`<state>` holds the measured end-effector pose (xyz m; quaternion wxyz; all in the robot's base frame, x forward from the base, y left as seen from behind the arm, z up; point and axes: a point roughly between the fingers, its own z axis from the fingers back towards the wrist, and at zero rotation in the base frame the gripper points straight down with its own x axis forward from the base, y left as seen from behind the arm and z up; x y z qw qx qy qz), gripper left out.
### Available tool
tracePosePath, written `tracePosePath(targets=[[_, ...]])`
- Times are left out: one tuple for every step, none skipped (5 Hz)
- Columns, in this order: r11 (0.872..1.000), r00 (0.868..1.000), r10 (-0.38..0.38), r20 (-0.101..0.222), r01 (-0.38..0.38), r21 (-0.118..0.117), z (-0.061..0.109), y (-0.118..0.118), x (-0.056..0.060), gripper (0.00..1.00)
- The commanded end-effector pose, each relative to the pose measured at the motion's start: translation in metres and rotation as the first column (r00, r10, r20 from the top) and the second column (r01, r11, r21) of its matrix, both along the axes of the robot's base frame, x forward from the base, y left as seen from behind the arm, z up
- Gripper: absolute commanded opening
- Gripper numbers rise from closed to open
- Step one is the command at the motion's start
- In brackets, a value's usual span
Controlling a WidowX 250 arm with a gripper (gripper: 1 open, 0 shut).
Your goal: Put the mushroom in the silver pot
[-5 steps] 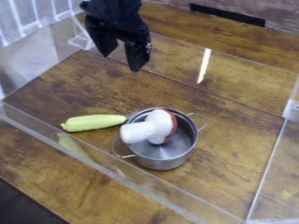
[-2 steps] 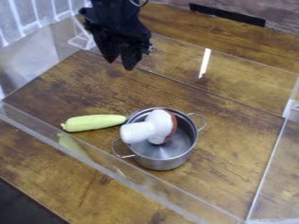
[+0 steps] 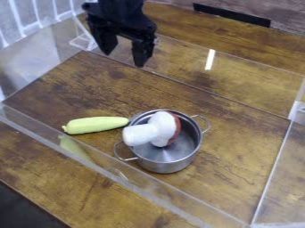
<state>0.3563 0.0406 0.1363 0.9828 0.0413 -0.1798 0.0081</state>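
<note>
The mushroom (image 3: 148, 133) lies on its side inside the silver pot (image 3: 179, 158), with its white stem sticking out over the left rim and its reddish-brown cap toward the right. The pot stands on the wooden table at centre front. My gripper (image 3: 124, 52) hangs well above and behind it at the top left, open, with nothing between its black fingers (image 3: 142, 55).
A long pale green vegetable (image 3: 95, 126) lies on the table just left of the pot. A low clear plastic wall (image 3: 71, 142) borders the work area at front and sides. A white rack (image 3: 30, 18) stands at the far left.
The jaws came together half a second ago and have spread apart again. The wrist has rolled a little. The mushroom and pot have not moved.
</note>
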Motion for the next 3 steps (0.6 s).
tracePosePath(targets=[[1.0,0.999,-0.012,0.05,0.012,0.0,0.017,0.006,0.006,1.0],[0.998,0.998,-0.062,0.032,0.063,-0.005,0.017,0.001,-0.003,1.0],[0.995,0.995,-0.101,0.023,0.101,-0.009,0.019,-0.006,-0.012,1.0]])
